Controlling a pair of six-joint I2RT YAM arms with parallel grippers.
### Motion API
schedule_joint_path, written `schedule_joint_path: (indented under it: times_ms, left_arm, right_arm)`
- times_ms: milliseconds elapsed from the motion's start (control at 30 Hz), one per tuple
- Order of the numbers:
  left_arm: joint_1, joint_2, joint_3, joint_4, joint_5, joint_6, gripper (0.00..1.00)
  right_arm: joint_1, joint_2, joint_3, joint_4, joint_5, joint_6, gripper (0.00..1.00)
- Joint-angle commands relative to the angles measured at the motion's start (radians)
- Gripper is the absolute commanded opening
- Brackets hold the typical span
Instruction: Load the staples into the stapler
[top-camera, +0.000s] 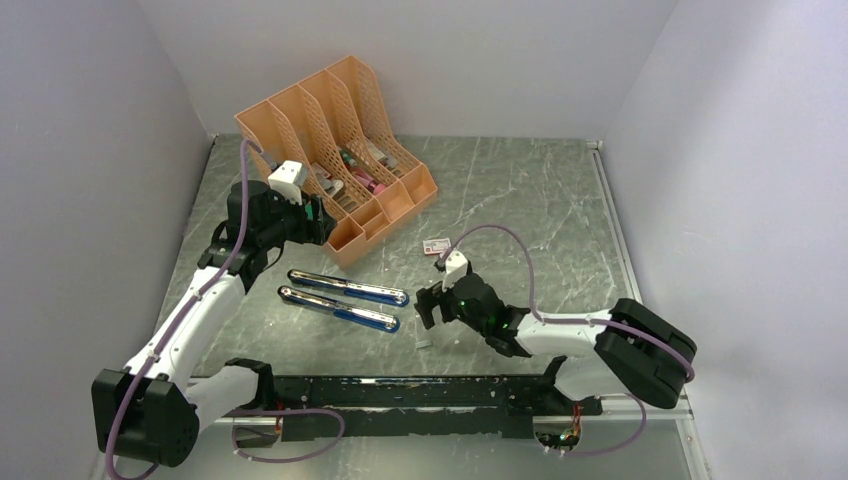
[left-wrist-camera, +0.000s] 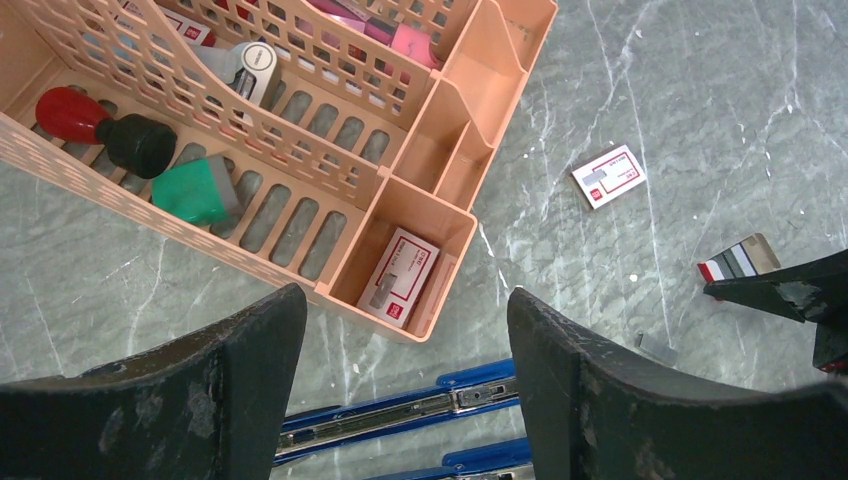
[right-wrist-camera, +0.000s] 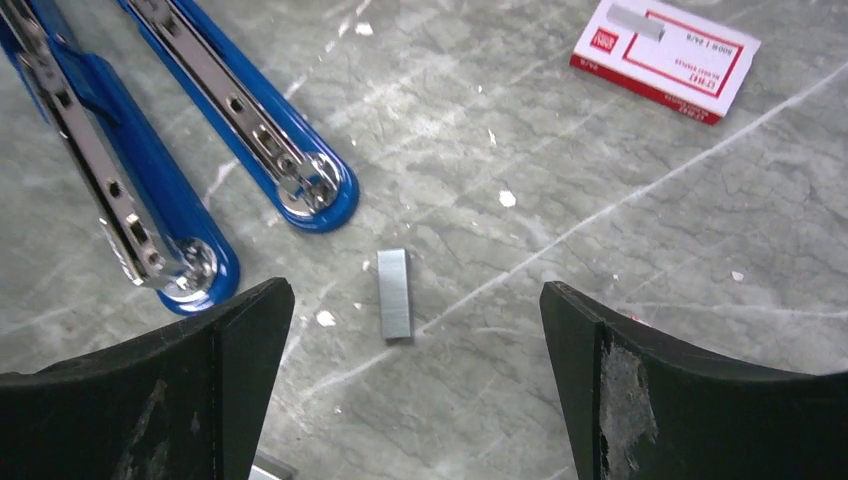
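Note:
The staples lie flat on the grey marble table, a small silvery block between and just ahead of my right gripper's open, empty fingers. From above, the staples sit beside the right gripper. Two staplers lie as long blue bars with chrome channels, side by side, left of the staples. Their rounded ends show at the upper left of the right wrist view. My left gripper hovers open and empty at the orange organizer's front edge, above the staplers. The staples show far right there.
An orange mesh organizer stands at the back left with stamps, small boxes and other items in its slots. A white-and-red staple box lies on the table behind the right gripper. A second box sits in the organizer's front compartment.

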Motion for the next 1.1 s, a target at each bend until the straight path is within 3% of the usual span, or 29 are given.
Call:
schedule_joint_path:
  times_ms: [0, 233, 333, 467, 633, 900, 1067]
  left_arm:
    - [0.011, -0.024, 0.003, 0.003, 0.0, 0.004, 0.77]
    - [0.024, -0.022, 0.005, 0.007, 0.018, -0.003, 0.77]
    - [0.036, -0.025, 0.004, 0.01, 0.03, -0.006, 0.76]
    - [0.05, -0.027, 0.0, 0.013, 0.039, -0.009, 0.76]
    - [0.057, -0.028, -0.004, 0.009, 0.049, -0.012, 0.75]
    - [0.059, -0.026, -0.004, 0.006, 0.053, -0.003, 0.74]
    - [0.059, -0.024, -0.004, 0.004, 0.053, -0.002, 0.74]
  right_arm:
    - [0.014, -0.061, 0.047, 0.069, 0.038, 0.032, 1.0]
    - [0.011, -0.107, 0.112, -0.127, 0.189, 0.035, 1.0]
    - [0.013, -0.169, 0.038, -0.01, 0.07, -0.016, 1.0]
    - [0.013, -0.157, -0.012, 0.064, 0.031, 0.014, 1.0]
    - [0.021, -0.069, -0.069, 0.184, 0.096, -0.037, 0.99]
    - [0.024, 0.033, -0.086, 0.226, 0.0, -0.097, 0.78]
    - [0.046, 0.101, -0.117, 0.315, -0.013, -0.145, 0.73]
